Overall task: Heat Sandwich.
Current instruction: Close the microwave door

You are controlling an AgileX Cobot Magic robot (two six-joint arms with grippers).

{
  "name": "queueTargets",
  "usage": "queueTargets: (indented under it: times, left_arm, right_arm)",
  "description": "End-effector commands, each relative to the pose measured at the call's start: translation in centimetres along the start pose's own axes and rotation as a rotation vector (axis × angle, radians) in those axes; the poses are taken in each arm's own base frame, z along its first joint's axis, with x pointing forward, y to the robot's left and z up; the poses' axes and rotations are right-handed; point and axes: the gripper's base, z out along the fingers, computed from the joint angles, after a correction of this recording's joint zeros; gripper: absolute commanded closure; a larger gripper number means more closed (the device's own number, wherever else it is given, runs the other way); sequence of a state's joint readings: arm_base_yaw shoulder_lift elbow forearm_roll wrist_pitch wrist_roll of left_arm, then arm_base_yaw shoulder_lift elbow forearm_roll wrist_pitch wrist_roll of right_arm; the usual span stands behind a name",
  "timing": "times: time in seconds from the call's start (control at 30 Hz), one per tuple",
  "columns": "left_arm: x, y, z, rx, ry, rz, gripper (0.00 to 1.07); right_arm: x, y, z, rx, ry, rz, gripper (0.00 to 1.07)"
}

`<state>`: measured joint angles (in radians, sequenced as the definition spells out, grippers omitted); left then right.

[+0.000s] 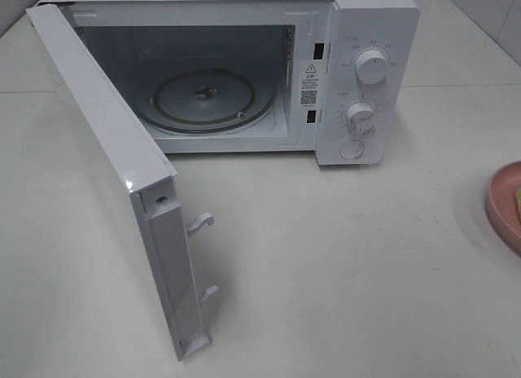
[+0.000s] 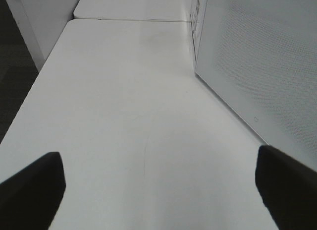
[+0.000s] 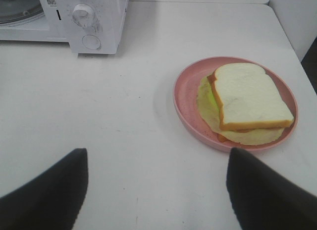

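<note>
Microwave (image 1: 244, 68) sits at the far side of the white surface (image 1: 326, 272), door (image 1: 114, 174) swung fully open toward the near left. Glass turntable (image 1: 207, 101) inside is bare, cavity empty.

Sandwich (image 3: 250, 98) lies on the pink plate (image 3: 184, 93) at the right of the scene, well apart from the microwave. In the exterior view only the plate's edge (image 1: 501, 199) shows at the right border, with a sliver of the food. White bread on top, pale green and red layers sticking out underneath.

Left end effector (image 2: 158, 190): wide, nothing between its fingers, hovering over bare surface just beside the open door's outer face. Right end effector (image 3: 156, 190): also spread wide and empty, above the surface near the plate, facing it, not touching.

Step in hand, as judged: door-opening looks done, pickup of the plate not yet started. Next move likely falls to the right arm: reach to the plate, close on its rim, lift level so the sandwich doesn't slide, carry left and far into the cavity, set it on the turntable. Then shut the door and turn the timer knob (image 1: 359, 115). The low rim needs a shallow approach.
</note>
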<state>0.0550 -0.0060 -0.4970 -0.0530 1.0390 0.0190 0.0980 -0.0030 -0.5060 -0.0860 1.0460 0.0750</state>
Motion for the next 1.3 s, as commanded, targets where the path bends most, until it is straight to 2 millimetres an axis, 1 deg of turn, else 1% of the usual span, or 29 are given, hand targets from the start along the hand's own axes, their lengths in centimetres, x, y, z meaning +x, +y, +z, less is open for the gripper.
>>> queueTargets:
  times: [0.03,0.37,0.47,0.5,0.6,0.63,0.67,0.7,0.8,0.83,0.87,0.93,0.97,1.0,1.03,1.1,1.13,1.17,1.23,1.27,1.3]
  left_arm:
    - [0.2,0.0,-0.3,0.001,-0.027,-0.004,0.09]
    - [-0.1,-0.2,-0.5,0.018,-0.041,-0.014,0.09]
    - [-1.2,-0.4,-0.6,0.035,-0.066,-0.025,0.09]
    - [-1.2,-0.4,-0.6,0.035,-0.066,-0.025,0.09]
    - [-2.2,-0.2,0.3,0.025,-0.059,-0.018,0.10]
    - [-2.5,-0.2,0.6,0.024,-0.058,-0.019,0.12]
    - [-2.5,-0.2,0.6,0.024,-0.058,-0.019,0.12]
    - [-3.0,-0.2,1.2,0.023,-0.056,-0.024,0.17]
    - [-3.8,-0.1,2.2,0.021,-0.040,-0.031,0.30]
    - [-3.8,-0.1,2.2,0.021,-0.040,-0.031,0.30]
    - [-4.2,-0.1,2.9,0.020,-0.020,-0.035,0.42]
    - [-4.5,-0.1,3.7,0.019,0.000,-0.038,0.53]
    - [-4.5,-0.1,3.7,0.019,0.000,-0.038,0.53]
    - [-4.7,0.0,4.6,0.017,0.014,-0.041,0.63]
    - [-4.8,0.0,5.1,0.016,0.012,-0.043,0.69]
    - [-4.8,0.1,6.1,0.014,0.006,-0.049,0.79]
    - [-4.8,0.1,6.1,0.014,0.006,-0.049,0.79]
    - [-4.6,0.2,7.2,0.009,0.011,-0.052,0.89]
    - [-4.4,0.3,8.1,0.005,0.017,-0.055,0.97]
    - [-4.2,0.4,9.0,0.001,0.020,-0.058,1.05]
    - [-4.2,0.4,9.0,0.001,0.020,-0.058,1.05]
  right_arm:
    - [0.2,0.0,-0.3,0.007,-0.032,-0.009,0.32]
    - [0.2,0.0,-0.3,0.007,-0.032,-0.009,0.32]
    - [0.2,0.0,-0.3,0.007,-0.032,-0.009,0.32]
    - [0.2,0.0,-0.3,0.007,-0.032,-0.009,0.32]
    - [0.2,0.0,-0.3,0.007,-0.032,-0.009,0.32]
    - [0.2,0.0,-0.3,0.007,-0.032,-0.009,0.32]
    - [0.2,0.0,-0.3,0.007,-0.032,-0.009,0.32]
    - [0.2,0.0,-0.3,0.007,-0.032,-0.009,0.32]
    - [0.2,0.0,-0.3,0.007,-0.032,-0.009,0.32]
    - [0.2,0.0,-0.3,0.007,-0.032,-0.009,0.32]
    - [0.2,0.0,-0.3,0.007,-0.032,-0.009,0.32]
    - [0.2,0.0,-0.3,0.007,-0.032,-0.009,0.32]
    - [0.2,0.0,-0.3,0.007,-0.032,-0.009,0.32]
    - [0.2,0.0,-0.3,0.007,-0.032,-0.009,0.32]
    - [0.2,0.0,-0.3,0.007,-0.032,-0.010,0.32]
    - [0.2,0.0,-0.3,0.007,-0.032,-0.010,0.32]
    - [0.2,0.0,-0.3,0.007,-0.032,-0.010,0.32]
    - [0.2,0.0,-0.3,0.007,-0.032,-0.010,0.32]
    - [0.2,0.0,-0.3,0.007,-0.032,-0.010,0.32]
    - [0.2,0.0,-0.3,0.007,-0.032,-0.010,0.32]
    - [0.2,0.0,-0.3,0.007,-0.032,-0.010,0.32]
